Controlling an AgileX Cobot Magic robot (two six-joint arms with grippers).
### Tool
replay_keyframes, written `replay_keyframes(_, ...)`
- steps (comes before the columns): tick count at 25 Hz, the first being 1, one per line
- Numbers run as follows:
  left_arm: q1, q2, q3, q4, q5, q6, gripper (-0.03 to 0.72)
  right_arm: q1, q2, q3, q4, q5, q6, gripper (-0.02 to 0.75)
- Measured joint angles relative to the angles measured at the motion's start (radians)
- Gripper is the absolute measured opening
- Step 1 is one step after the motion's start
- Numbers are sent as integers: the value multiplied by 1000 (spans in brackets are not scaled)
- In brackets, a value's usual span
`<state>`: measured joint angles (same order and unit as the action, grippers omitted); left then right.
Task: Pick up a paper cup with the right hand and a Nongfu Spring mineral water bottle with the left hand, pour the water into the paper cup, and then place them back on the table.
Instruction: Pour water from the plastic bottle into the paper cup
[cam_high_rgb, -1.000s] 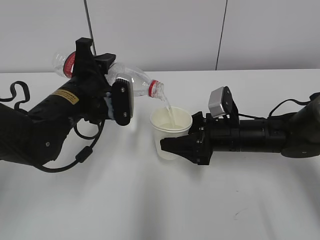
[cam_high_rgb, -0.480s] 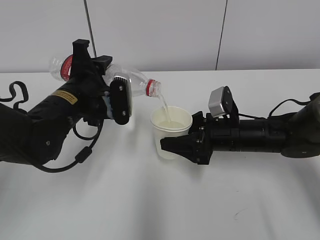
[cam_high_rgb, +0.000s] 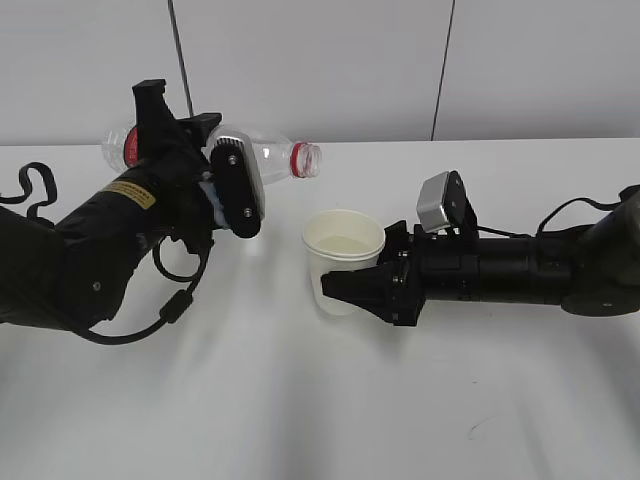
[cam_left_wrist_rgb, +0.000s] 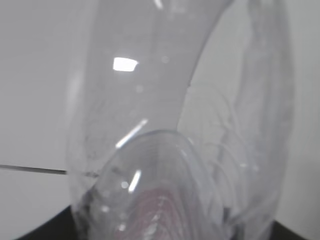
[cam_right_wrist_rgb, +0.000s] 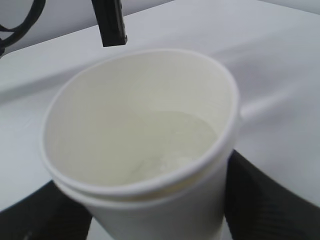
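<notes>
The clear Nongfu Spring mineral water bottle (cam_high_rgb: 270, 157) lies about level in my left gripper (cam_high_rgb: 235, 185), its open mouth and red neck ring pointing right, above and left of the paper cup. No stream leaves it. It fills the left wrist view (cam_left_wrist_rgb: 165, 150), hiding the fingers. My right gripper (cam_high_rgb: 345, 290) is shut on the cream-white paper cup (cam_high_rgb: 342, 262), held upright near the white table (cam_high_rgb: 300, 400). In the right wrist view the paper cup (cam_right_wrist_rgb: 150, 200) holds water (cam_right_wrist_rgb: 170, 145) in its bottom, black fingers (cam_right_wrist_rgb: 265, 200) on both sides.
Loose black cables (cam_high_rgb: 35, 185) hang at the left arm. The right arm (cam_high_rgb: 520, 270) stretches in from the right edge with a silver-grey block (cam_high_rgb: 440, 215) on top. A grey wall stands behind the table.
The bottle has tipped back from a downward pour to about level, and the water stream into the cup has stopped. The right gripper and cup have not moved.
</notes>
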<state>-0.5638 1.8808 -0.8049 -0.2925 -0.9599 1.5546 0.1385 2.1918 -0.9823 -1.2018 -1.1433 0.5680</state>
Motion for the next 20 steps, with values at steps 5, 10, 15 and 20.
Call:
replay_keyframes(5,0,0,0,0,0,-102,307,0,0,0,28,2,-11,528)
replay_keyframes(10,0,0,0,-2,1,-311,307,0,0,0,60,2,-29,528)
replay_keyframes(15,0,0,0,-3,29,-513,307,0,0,0,115,2,-33,528)
replay_keyframes(20,0,0,0,-3,75,-692,307,0,0,0,164,2,-35,528)
